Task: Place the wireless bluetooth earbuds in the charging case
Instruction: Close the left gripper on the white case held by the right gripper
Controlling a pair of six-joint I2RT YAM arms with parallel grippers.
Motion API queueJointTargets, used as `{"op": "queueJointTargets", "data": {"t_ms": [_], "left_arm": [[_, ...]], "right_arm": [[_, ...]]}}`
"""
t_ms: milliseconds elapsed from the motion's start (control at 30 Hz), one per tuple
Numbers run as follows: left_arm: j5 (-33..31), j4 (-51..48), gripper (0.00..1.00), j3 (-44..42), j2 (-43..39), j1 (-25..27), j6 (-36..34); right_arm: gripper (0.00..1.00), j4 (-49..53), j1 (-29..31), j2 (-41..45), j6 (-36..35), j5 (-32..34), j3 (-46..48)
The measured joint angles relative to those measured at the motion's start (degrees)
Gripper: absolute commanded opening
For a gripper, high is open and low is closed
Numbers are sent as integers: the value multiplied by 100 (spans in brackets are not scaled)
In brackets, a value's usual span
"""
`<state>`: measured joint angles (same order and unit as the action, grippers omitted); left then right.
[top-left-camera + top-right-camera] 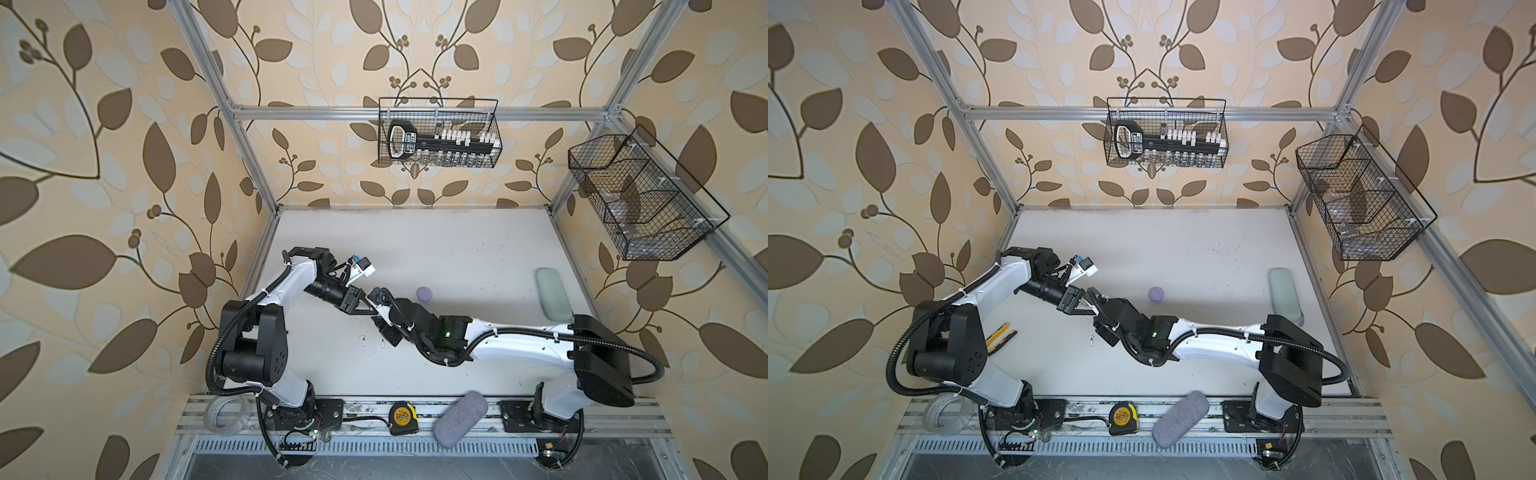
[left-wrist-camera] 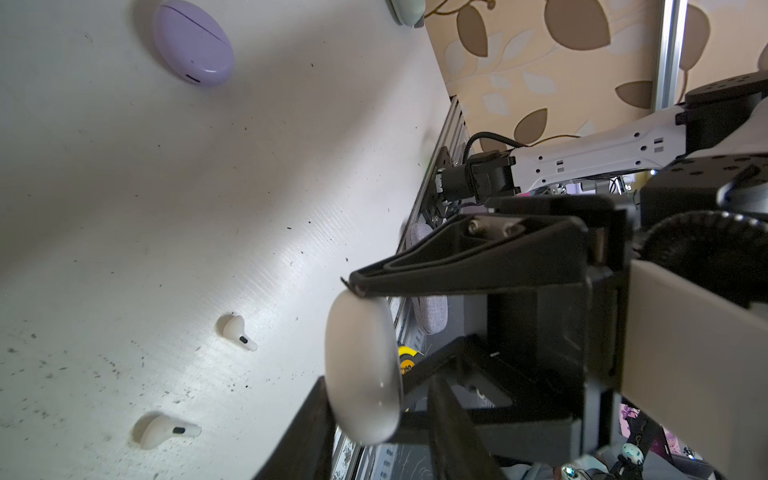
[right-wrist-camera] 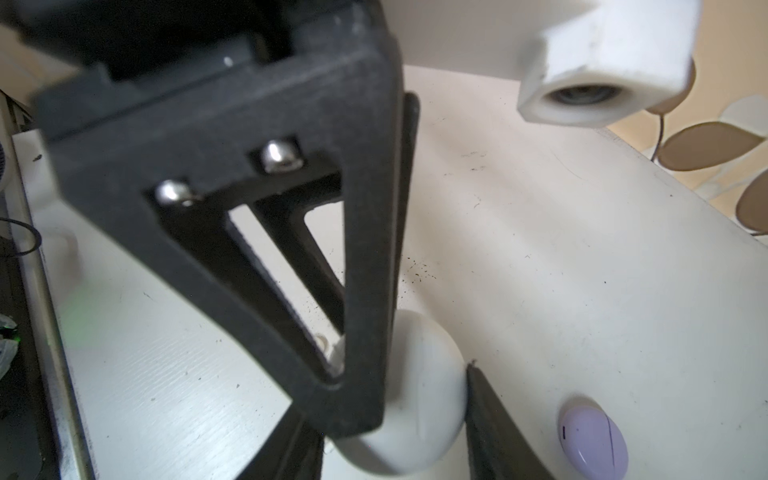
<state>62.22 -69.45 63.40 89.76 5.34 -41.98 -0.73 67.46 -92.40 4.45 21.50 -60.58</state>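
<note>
Left gripper (image 1: 370, 308) and right gripper (image 1: 379, 312) sit nose to nose mid-table in both top views. The wrists hide whatever is between them. Left arm: elbow folded back at the table's left edge, forearm running in toward centre. Right arm: stretched long and low from its front-right base across to centre. Lavender case (image 1: 424, 294) is shut and flat on the table (image 1: 457, 249), just beyond the grippers. Left-hand earbud (image 1: 362, 340) and right-hand earbud (image 1: 382, 343) lie on the table in front of the grippers, near each other but apart, with long axes roughly front-to-back. In a top view only the left-hand earbud (image 1: 1091, 339) shows.

Left wrist: white case (image 2: 361, 374) is seen edge-on, lid down. The right gripper's upper fingertip (image 2: 365, 286) sits on its rim. The left gripper (image 2: 374, 419) has narrow jaws, one either side of the case's flat faces. Contact is partly hidden, so can't tell if it's clamped. Right-hand earbud (image 2: 239, 332) and left-hand earbud (image 2: 166, 432) are both on their sides, stems toward the front rail (image 2: 453, 129).

Right wrist: right gripper (image 3: 407, 411) is clamped across the white case (image 3: 432, 374). One finger (image 3: 482, 399) is hard against its side; the other is mostly behind the left gripper's fingers (image 3: 365, 291), which come down over the case. Lavender case (image 3: 592, 436) is nearby, apart.
</note>
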Motion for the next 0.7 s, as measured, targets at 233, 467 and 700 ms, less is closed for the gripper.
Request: {"op": "queueJointTargets", "data": {"t_ms": [233,467,700], "left_arm": [[-20,0,31,7,0,33,-2],[-22,-48,31,28,0,33,-59],[-17,-111,29,59,0,37,-133]], "right_arm": [[33,153,22,20,-131,35,-63],[33,205,31,20,-179,59,-116],[33,229,31,20,-219,61,-170]]}}
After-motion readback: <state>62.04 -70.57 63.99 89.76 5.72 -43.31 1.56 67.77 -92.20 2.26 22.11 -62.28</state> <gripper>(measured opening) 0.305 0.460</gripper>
